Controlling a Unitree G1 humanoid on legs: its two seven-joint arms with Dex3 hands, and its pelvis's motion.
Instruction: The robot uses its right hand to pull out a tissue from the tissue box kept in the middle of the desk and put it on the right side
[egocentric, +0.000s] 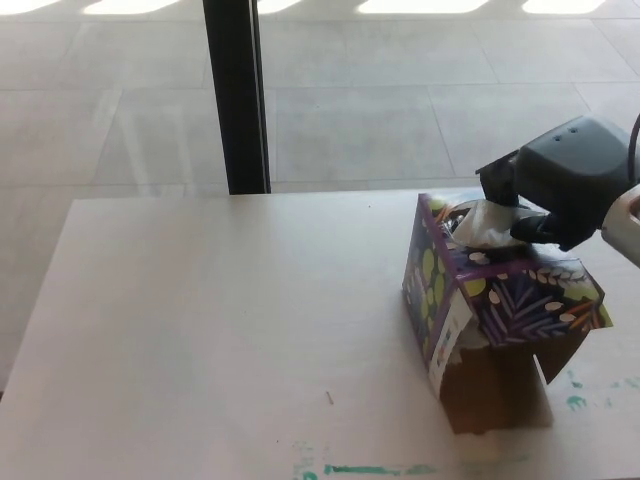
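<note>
Head view shows my right hand (560, 185) over the top of the tissue box (500, 310), coming in from the right. My fingers (497, 183) are closed on the white tissue (485, 225), which sticks up from the opening of the box. The box stands on the desk (220, 330), toward its right part, with its lower front flap open. Green paint marks (365, 469) are near the front edge. My left hand is not seen.
</note>
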